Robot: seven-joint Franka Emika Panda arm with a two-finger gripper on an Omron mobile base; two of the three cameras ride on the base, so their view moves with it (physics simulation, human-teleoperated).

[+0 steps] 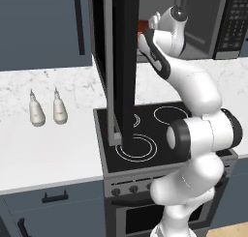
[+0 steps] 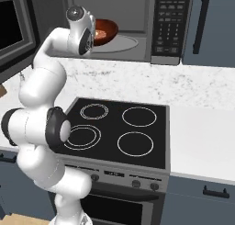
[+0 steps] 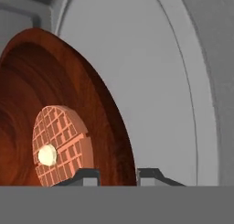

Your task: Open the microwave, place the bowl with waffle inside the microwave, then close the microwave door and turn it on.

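The microwave (image 2: 172, 24) stands open with its grey cavity showing. Its door (image 1: 122, 66) swings out toward me, edge-on over the stove. The reddish-brown bowl (image 2: 106, 30) is inside the cavity, over the round glass turntable (image 2: 120, 44). The waffle (image 3: 58, 145) with its pale dab lies in the bowl (image 3: 91, 104). My gripper (image 3: 118, 175) is open around the bowl's rim, one fingertip (image 3: 86, 175) inside and the other outside. In the right base view the gripper (image 2: 94, 34) reaches into the left of the cavity. I cannot tell whether the bowl rests on the turntable.
A black four-ring stovetop (image 2: 120, 127) lies under the arm. Two pale bottles (image 1: 36, 111) (image 1: 59, 108) stand on the white counter to the left. Blue-grey cabinets with black bar handles (image 2: 201, 22) flank the microwave. The open door blocks the space left of the arm.
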